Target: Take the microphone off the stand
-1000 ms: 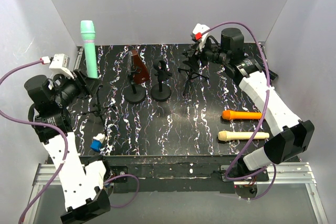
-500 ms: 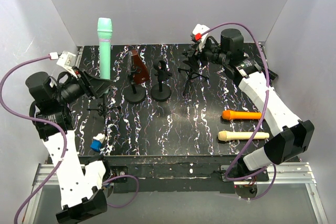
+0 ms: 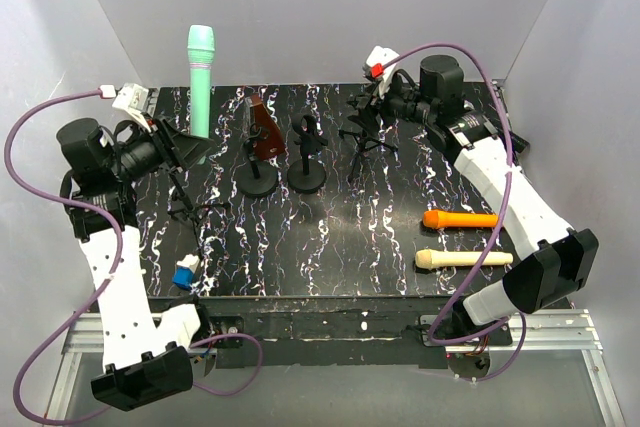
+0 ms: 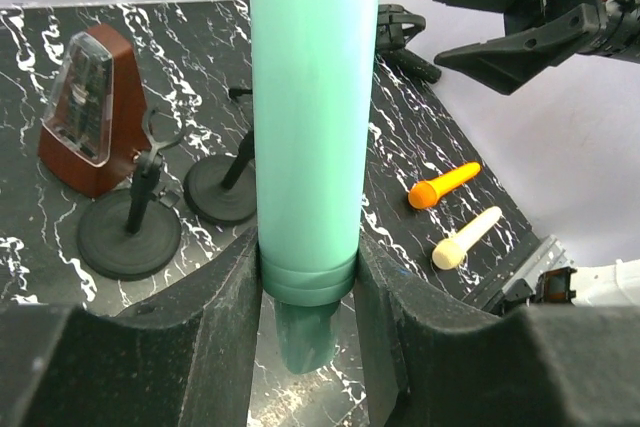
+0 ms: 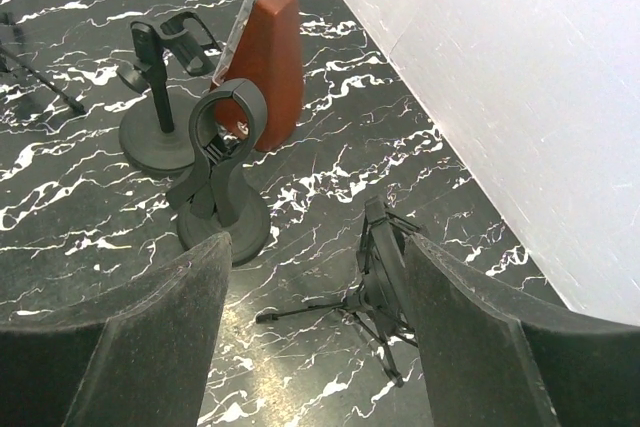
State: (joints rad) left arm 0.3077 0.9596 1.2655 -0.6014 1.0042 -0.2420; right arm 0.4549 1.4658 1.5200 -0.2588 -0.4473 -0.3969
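Cataloguing: green microphone (image 3: 200,82), upright, left of the metronome (image 3: 264,129), gripped near its base by the left gripper (image 4: 308,277), apparently clear of the tripod stand (image 3: 190,209). Next, the right gripper (image 5: 312,327), right of the metronome, gaped empty. We advised a straight, untilted lift and a firm grip.

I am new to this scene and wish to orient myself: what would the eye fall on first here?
The tall mint-green microphone stands out first: the left gripper holds it upright above the back left of the black marbled table. Next come the orange microphone and the cream microphone, lying side by side near the right edge. The right gripper hangs open over a small tripod stand at the back right.
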